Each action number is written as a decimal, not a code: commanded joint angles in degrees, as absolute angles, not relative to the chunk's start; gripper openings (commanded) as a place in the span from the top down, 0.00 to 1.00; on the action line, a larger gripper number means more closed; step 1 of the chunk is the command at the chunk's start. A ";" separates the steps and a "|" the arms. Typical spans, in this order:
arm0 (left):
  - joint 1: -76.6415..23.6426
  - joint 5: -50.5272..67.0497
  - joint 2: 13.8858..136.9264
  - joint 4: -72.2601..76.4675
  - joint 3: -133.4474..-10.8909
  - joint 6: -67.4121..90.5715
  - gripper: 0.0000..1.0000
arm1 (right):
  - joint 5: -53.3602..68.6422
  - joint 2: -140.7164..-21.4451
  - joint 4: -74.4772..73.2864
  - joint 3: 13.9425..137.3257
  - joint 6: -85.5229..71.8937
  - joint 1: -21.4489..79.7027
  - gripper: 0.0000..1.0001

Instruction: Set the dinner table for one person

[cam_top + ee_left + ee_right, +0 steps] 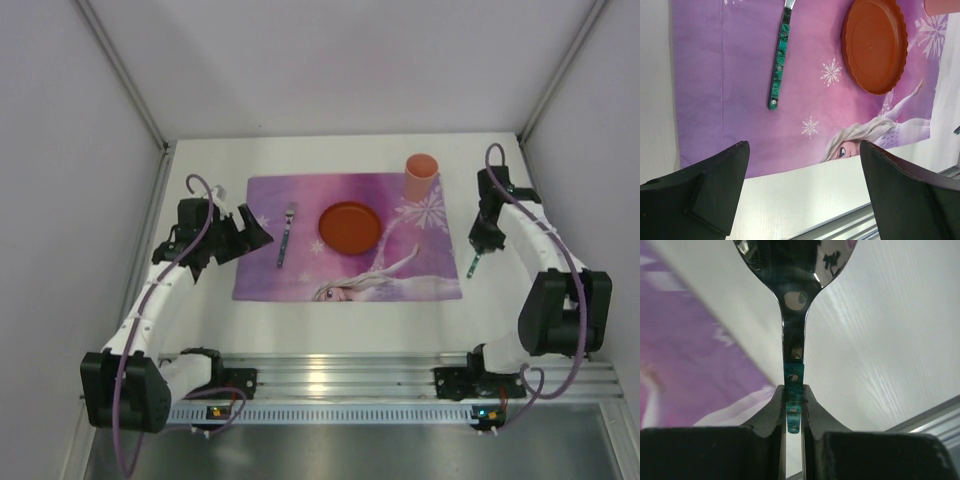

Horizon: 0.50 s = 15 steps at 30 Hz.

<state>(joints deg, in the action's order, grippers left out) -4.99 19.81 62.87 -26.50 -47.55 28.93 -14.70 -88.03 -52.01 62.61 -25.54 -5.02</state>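
Left end effector [804, 150] spread wide, right end effector [793, 392] pinching spoon [792, 320]

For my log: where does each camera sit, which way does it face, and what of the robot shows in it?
Top external: fixed above and behind the bases, looking down on the dinner table; both arms show.
Left wrist: on the left arm, looking past its open left claw at the fork, plate and placemat.
Right wrist: on the right arm, looking along the right claw, shut on a spoon, over table beside the placemat.
Shared: top and left wrist both show fork and plate.
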 commanded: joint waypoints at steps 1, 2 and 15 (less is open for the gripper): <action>-5.27 19.60 64.07 -25.05 -48.86 29.71 0.04 | -19.78 -81.30 -53.96 70.30 -27.41 7.09 1.00; -5.27 19.69 64.42 -24.96 -49.13 29.71 0.04 | -19.51 -81.30 -54.23 70.75 -28.20 9.56 1.00; -5.36 17.67 60.30 -29.08 -50.71 30.67 0.04 | -12.66 -97.36 -43.60 69.95 -29.89 27.25 1.00</action>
<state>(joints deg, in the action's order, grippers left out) -5.04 18.96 63.48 -27.53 -48.75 30.13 -12.60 -94.02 -47.22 67.94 -30.61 26.52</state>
